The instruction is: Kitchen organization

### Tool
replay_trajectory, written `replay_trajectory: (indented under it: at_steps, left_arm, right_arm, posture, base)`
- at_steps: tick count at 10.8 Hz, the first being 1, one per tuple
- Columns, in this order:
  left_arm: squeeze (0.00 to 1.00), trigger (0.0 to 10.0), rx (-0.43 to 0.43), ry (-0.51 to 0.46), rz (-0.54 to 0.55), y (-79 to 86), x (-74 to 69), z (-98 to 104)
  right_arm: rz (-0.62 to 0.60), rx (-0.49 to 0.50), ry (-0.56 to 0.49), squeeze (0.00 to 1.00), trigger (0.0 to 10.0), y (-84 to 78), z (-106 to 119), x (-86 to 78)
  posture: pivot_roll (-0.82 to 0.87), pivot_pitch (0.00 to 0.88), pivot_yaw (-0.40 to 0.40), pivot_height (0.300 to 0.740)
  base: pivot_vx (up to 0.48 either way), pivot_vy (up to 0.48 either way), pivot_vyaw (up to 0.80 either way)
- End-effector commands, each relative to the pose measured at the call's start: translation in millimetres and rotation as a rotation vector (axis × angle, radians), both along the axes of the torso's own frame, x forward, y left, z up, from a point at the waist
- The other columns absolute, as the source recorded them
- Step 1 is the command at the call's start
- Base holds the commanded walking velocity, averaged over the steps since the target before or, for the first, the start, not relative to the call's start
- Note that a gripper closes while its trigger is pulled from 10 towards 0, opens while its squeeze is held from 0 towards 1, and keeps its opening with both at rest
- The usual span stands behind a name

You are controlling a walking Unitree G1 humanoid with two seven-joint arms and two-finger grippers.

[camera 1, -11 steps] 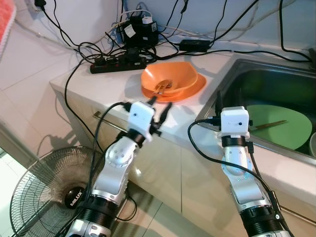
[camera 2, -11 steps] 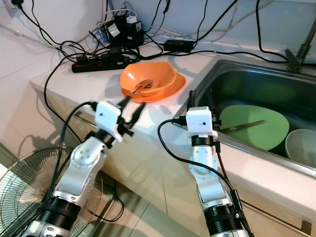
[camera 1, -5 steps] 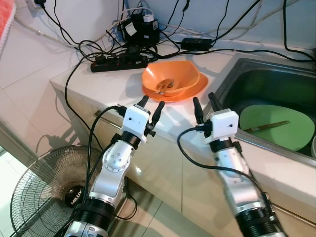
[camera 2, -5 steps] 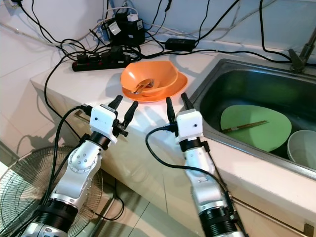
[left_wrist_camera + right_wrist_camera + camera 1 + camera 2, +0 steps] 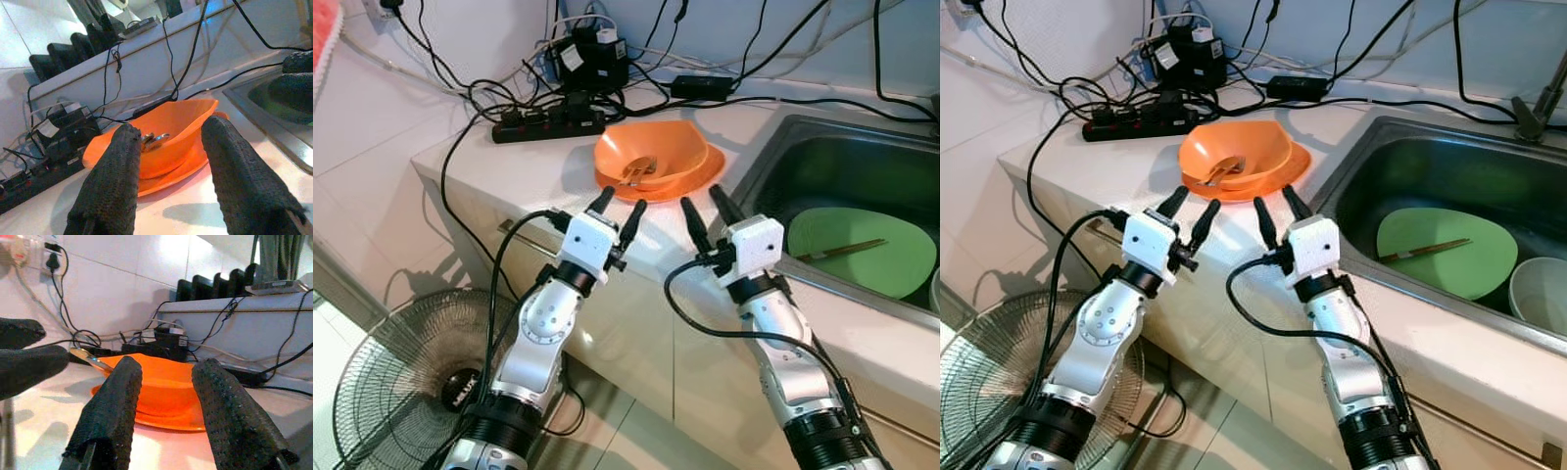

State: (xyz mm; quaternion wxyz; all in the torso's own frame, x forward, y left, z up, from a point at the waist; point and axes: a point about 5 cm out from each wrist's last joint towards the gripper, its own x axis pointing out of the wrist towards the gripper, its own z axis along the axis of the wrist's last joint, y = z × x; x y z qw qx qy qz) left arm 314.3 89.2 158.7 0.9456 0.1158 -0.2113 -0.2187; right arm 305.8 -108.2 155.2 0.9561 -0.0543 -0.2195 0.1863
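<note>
An orange bowl (image 5: 661, 149) rests on an orange plate (image 5: 705, 172) on the white counter (image 5: 509, 166), with a spoon (image 5: 634, 174) lying inside it. My left gripper (image 5: 619, 208) is open just in front of the bowl, fingertips pointing at it. To its right, my right gripper (image 5: 707, 208) is open too, near the plate's front right edge. In the left wrist view the bowl (image 5: 166, 132) sits between the black fingers (image 5: 115, 181). The right wrist view has the plate (image 5: 166, 416) close ahead of the fingers (image 5: 230, 411).
A black power strip (image 5: 548, 125) and tangled cables (image 5: 587, 59) sit behind the bowl. The steel sink (image 5: 842, 166) at right holds a green plate (image 5: 862, 250) with chopsticks (image 5: 837, 250) and a white bowl (image 5: 1540, 289). A floor fan (image 5: 401, 382) stands below left.
My right gripper has swung left from over the sink edge to the counter in front of the orange plate. The left gripper edged slightly toward the bowl.
</note>
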Motion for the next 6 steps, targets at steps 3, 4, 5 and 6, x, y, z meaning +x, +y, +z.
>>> replay_trajectory:
  at_steps: [3, 4, 5, 6]
  left_arm:
    - [0.00, 10.0, 0.022, -0.030, 0.025, 5.2, 2.9, 3.6]
    - [0.00, 10.0, 0.020, -0.048, 0.054, 10.5, 5.8, 7.0]
    - [0.00, 10.0, 0.010, -0.047, 0.069, 13.1, 7.9, 8.2]
    - [0.00, 10.0, 0.004, -0.036, 0.097, 16.7, 12.1, 8.5]
  right_arm:
    - [0.055, 0.003, -0.024, 0.00, 10.0, 7.8, 6.2, 1.0]
    - [0.057, 0.000, -0.022, 0.00, 10.0, 7.8, 5.7, 1.5]
    - [0.057, -0.001, -0.021, 0.00, 10.0, 7.8, 5.5, 1.8]
    - [0.056, -0.006, -0.019, 0.00, 10.0, 7.9, 5.0, 1.9]
  posture:
    - [0.05, 0.048, 0.120, 0.740]
    - [0.05, 0.046, 0.119, 0.740]
    - [0.05, 0.045, 0.119, 0.740]
    - [0.05, 0.042, 0.120, 0.740]
  base:
    - [0.000, 0.000, 0.00]
    - [0.000, 0.000, 0.00]
    - [0.000, 0.000, 0.00]
    - [0.000, 0.000, 0.00]
